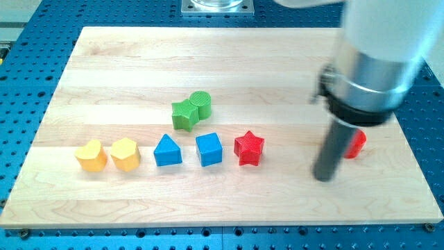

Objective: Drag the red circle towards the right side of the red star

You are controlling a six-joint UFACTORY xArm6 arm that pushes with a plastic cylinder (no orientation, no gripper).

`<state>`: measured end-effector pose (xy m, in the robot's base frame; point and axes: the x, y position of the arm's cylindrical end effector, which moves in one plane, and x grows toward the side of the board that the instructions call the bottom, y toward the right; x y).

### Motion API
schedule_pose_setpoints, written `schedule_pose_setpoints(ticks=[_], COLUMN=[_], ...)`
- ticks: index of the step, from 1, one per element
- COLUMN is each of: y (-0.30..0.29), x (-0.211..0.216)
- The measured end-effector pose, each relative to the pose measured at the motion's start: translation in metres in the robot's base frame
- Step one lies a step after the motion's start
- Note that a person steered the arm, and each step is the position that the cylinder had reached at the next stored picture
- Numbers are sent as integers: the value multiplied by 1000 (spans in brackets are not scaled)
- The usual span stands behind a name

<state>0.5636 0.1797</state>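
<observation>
The red star [249, 148] lies on the wooden board [139, 62], right of centre. The red circle [356, 144] sits further to the view's right, mostly hidden behind my rod; only its right part shows. My tip [324, 176] rests on the board just below and left of the red circle, between it and the red star, closer to the circle. I cannot tell if the rod touches the circle.
A blue cube [209, 148] and a blue triangle [167, 151] stand left of the red star. Further left are a yellow hexagon [125, 153] and a yellow heart [91, 155]. A green star [184, 114] and green circle [200, 103] touch above them.
</observation>
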Motion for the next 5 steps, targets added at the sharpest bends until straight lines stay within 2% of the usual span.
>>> schedule_pose_setpoints(ticks=[1,2,4,5], y=[83,95,85,56], x=[3,-30,-45,-45])
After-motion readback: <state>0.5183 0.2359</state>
